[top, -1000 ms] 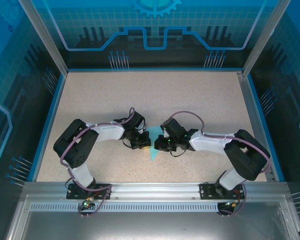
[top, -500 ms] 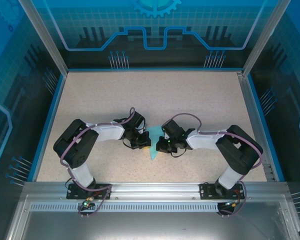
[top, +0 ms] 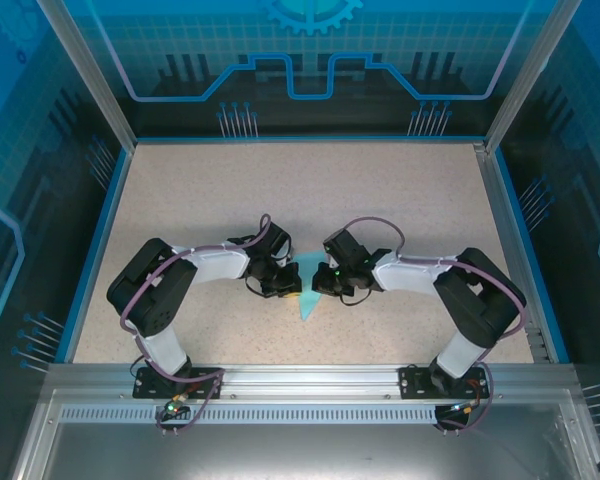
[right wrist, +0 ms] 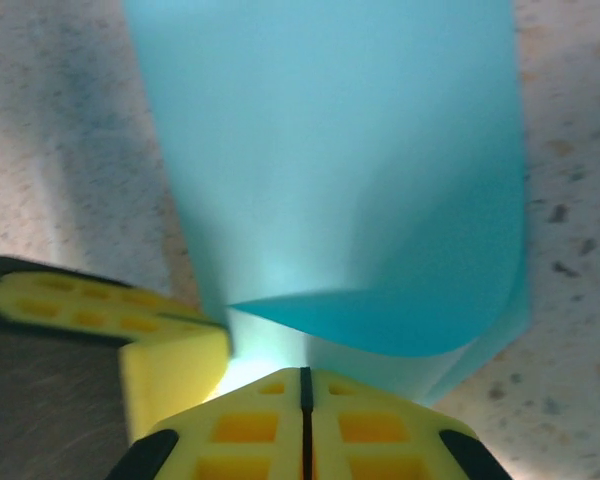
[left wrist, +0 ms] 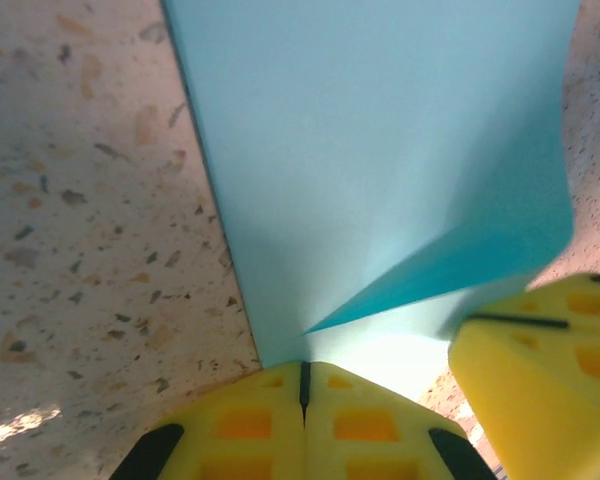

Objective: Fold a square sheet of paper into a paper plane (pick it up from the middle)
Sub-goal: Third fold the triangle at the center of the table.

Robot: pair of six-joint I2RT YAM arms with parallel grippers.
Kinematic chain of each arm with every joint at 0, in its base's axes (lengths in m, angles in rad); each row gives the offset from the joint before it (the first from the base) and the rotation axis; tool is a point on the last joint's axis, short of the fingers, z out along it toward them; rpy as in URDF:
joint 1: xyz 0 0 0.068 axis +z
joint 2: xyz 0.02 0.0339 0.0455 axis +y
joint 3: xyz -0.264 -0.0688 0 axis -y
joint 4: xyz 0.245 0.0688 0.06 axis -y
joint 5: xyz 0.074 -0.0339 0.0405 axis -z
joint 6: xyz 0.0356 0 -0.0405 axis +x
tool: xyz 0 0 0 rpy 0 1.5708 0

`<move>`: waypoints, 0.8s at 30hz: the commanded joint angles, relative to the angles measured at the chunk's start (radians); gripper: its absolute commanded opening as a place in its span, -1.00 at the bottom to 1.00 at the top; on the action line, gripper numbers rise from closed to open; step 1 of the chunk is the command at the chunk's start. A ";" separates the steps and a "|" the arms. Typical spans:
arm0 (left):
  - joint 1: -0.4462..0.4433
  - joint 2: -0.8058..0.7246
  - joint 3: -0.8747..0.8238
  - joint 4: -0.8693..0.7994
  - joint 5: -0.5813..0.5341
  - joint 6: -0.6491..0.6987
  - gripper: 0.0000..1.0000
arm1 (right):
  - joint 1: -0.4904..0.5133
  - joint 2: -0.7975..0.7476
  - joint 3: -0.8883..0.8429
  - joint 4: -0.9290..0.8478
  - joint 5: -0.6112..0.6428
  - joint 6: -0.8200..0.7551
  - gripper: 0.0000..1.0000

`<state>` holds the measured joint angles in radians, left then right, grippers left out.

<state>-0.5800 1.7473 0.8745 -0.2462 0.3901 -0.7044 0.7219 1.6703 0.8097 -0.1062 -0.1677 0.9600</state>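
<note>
The light cyan sheet of paper [top: 307, 296] lies folded on the speckled table between the two arms, narrowing to a point toward the near edge. My left gripper [top: 291, 286] is shut on its left edge and my right gripper [top: 320, 284] is shut on its right edge. Seen from the left wrist, the paper [left wrist: 380, 150] runs out from my shut left gripper [left wrist: 303, 372], one flap lifted, and a right finger [left wrist: 540, 370] sits close by. From the right wrist, the paper [right wrist: 330, 150] curls up ahead of my shut right gripper [right wrist: 305, 375], beside a left finger [right wrist: 170, 352].
A blue raised rim [top: 100, 240] and clear walls enclose the table [top: 310, 190]. An aluminium rail [top: 300, 378] carrying both arm bases runs along the near edge. Open tabletop lies behind the grippers and to both sides.
The right arm has drawn in, its elbow swinging left and its wrist shifting slightly up and left. The left arm and the paper have stayed put.
</note>
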 commanded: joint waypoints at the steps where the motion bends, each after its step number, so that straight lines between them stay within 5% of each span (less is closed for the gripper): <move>1: 0.000 0.023 -0.008 -0.092 -0.099 0.022 -1.00 | -0.019 0.025 -0.013 -0.039 0.043 0.015 -0.84; 24: -0.001 0.028 -0.010 -0.095 -0.109 0.029 -1.00 | -0.053 0.024 -0.031 0.048 -0.011 -0.017 -0.83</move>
<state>-0.5808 1.7473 0.8749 -0.2485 0.3866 -0.6998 0.6937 1.6711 0.7990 -0.0727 -0.1688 0.9592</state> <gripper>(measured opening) 0.047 0.089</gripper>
